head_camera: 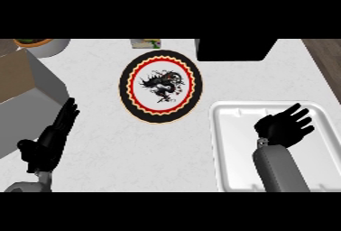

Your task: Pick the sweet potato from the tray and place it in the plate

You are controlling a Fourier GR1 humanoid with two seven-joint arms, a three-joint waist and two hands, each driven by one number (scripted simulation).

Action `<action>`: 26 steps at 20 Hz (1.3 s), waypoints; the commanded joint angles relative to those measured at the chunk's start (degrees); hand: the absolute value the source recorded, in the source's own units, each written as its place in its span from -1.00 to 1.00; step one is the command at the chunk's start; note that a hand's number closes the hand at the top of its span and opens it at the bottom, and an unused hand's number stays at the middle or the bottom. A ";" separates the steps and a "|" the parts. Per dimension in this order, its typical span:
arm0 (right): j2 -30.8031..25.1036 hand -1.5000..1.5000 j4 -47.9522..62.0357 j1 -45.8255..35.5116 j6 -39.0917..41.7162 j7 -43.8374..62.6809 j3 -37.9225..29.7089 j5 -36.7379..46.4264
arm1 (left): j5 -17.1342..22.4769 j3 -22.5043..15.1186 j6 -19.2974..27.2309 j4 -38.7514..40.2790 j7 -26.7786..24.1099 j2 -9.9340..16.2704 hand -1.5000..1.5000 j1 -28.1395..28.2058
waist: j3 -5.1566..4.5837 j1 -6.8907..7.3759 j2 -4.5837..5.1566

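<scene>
From the head view, the right hand [286,126] hovers over the white tray [230,149], fingers spread and holding nothing, likely placed there to reach down for the sweet potato, which I cannot see; the hand and forearm may hide it. The plate [160,63] with its dark emblem lies well apart on the table [133,153], awaiting it. The left hand [53,135] rests open near the left edge, out of the way
</scene>
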 commanded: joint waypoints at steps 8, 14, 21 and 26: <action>4.13 -1.00 -8.11 1.59 20.10 14.32 -2.73 2.69 | -0.75 0.06 -0.12 1.14 -1.52 -1.32 0.00 0.03 | 0.62 0.42 0.47; 4.17 -1.00 -10.49 2.18 24.07 13.47 -4.29 2.93 | 0.13 1.41 -2.29 4.47 -1.94 -1.08 0.00 -2.26 | 0.65 0.67 0.74; 4.19 -1.00 -16.02 8.13 25.87 9.03 -9.47 5.04 | -1.20 1.32 -1.20 2.00 -1.89 -1.27 0.00 -0.40 | 0.70 0.67 0.60; 4.20 1.00 -11.78 7.24 25.16 2.35 -13.12 0.34 | -1.97 1.53 -0.45 1.67 2.08 -1.51 0.00 -4.82 | 0.75 0.79 0.88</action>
